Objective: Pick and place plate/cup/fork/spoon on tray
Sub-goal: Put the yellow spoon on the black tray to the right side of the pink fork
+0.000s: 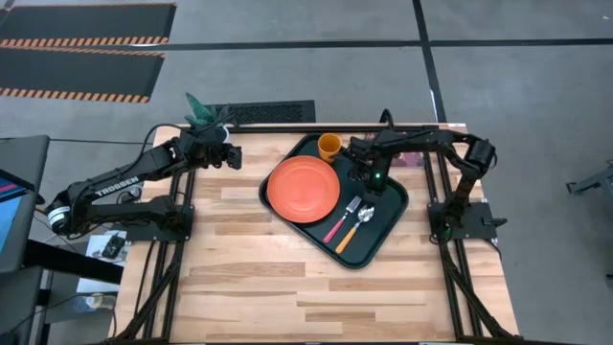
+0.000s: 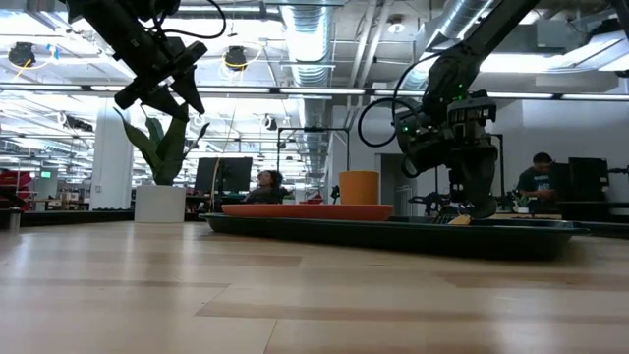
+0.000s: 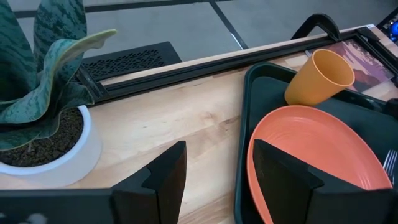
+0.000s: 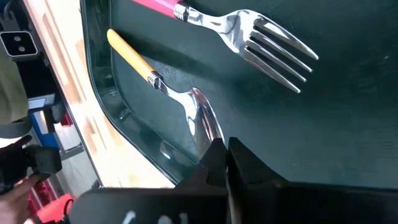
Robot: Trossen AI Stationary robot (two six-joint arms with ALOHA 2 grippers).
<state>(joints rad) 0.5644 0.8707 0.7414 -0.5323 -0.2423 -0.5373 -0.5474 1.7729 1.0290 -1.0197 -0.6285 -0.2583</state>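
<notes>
Right gripper low over tray, fingers pressed together, holding nothing; tips just above spoon bowl (contact hard to tell). Fork beside spoon, handle cut off in wrist view. Plate and cup on tray. Left gripper raised off tray's left, fingers apart, empty. Plant partly cropped.

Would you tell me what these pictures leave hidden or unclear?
- Spoon: the right gripper covers its bowl tip in the right wrist view, so contact is unclear.
- Fork: handle cut off by that view's edge.
- Plate: partly behind the left gripper, left wrist view.
- Cutlery: mostly hidden by the tray rim, low view.
</notes>
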